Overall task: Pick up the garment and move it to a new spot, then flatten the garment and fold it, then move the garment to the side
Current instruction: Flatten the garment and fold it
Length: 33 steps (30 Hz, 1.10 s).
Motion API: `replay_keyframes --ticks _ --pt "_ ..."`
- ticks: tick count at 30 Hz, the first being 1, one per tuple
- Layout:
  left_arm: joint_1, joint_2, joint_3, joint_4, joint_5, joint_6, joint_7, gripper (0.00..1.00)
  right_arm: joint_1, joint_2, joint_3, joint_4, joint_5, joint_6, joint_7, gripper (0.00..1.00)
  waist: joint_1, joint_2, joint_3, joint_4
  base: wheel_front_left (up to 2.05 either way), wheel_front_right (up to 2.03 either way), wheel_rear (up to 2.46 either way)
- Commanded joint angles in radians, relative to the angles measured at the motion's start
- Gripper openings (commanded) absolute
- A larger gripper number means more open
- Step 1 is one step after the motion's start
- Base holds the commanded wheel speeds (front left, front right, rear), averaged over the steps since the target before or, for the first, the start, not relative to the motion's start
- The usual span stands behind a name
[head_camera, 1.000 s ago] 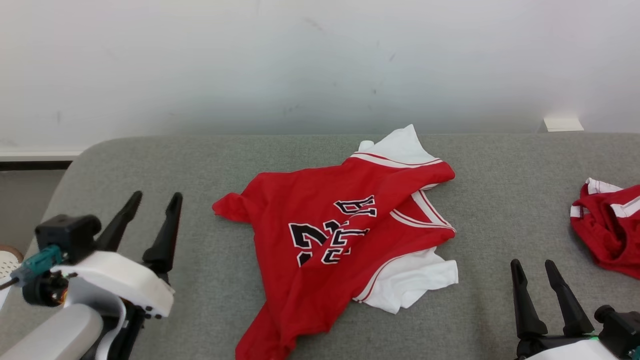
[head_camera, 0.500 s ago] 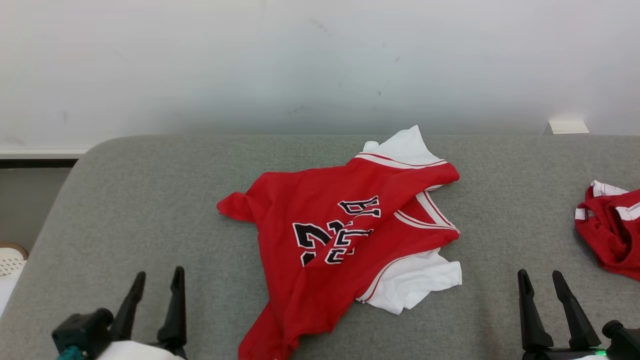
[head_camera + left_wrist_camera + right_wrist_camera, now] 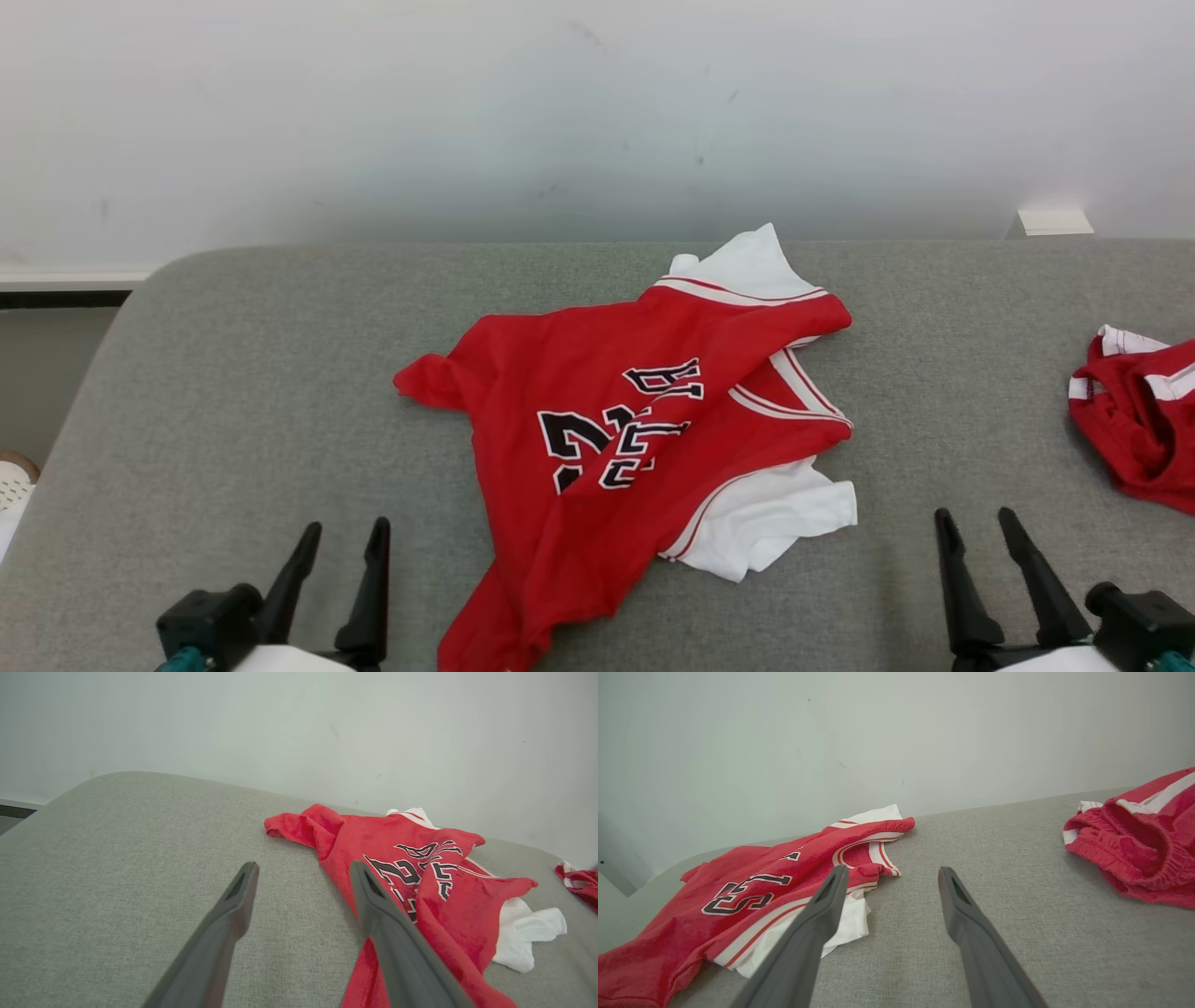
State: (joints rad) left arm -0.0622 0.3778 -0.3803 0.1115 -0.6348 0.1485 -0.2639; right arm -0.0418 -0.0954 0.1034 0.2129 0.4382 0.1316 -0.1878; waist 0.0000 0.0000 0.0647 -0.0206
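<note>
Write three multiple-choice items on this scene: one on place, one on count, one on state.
1. Where on the cushion does the jersey lie?
A. Near the middle
B. At the far left end
C. Hanging off the right end

2. How many red garments are on the cushion?
A. One
B. Two
C. Four

3. How do the left gripper and right gripper stand?
A. Both open, empty
B. Both shut on the jersey
C. Left shut, right open

Answers:
1 A: bare cushion shows on both sides of the jersey.
2 B: the jersey, plus the shorts at the right edge.
3 A: each pair of fingers is spread apart and holds nothing.
</note>
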Motion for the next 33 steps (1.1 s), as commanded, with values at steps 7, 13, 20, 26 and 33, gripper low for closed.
replay_keyframes --ticks 7,13,20,26,33 --pt "-0.011 -0.033 0.0 0.035 0.037 -0.035 0.0 1.0 -0.095 -0.026 0.067 0.067 -0.008 -0.002 0.088 1.0 0.0 0.0 0.026 0.024 0.0 0.0 0.0" --pt "-0.035 -0.056 -0.003 0.058 0.046 -0.06 0.0 1.0 -0.198 -0.027 0.094 0.191 -0.005 -0.002 0.219 1.0 0.0 0.0 0.052 0.066 0.0 0.0 0.0" --pt "-0.043 -0.09 -0.009 0.09 0.057 -0.082 0.0 1.0 -0.239 -0.006 0.057 0.303 0.002 -0.002 0.315 1.0 0.0 0.0 0.049 0.111 0.0 0.0 0.0" --pt "-0.044 -0.106 -0.01 0.117 0.071 -0.096 0.0 1.0 -0.247 0.01 0.064 0.336 0.027 -0.002 0.29 0.38 0.0 0.0 0.036 0.122 0.0 0.0 0.0" --pt "-0.042 -0.101 -0.003 0.128 0.079 -0.103 0.0 1.0 -0.254 0.005 0.117 0.342 0.086 -0.002 0.231 0.0 0.0 0.0 0.031 0.094 0.0 0.0 0.0"
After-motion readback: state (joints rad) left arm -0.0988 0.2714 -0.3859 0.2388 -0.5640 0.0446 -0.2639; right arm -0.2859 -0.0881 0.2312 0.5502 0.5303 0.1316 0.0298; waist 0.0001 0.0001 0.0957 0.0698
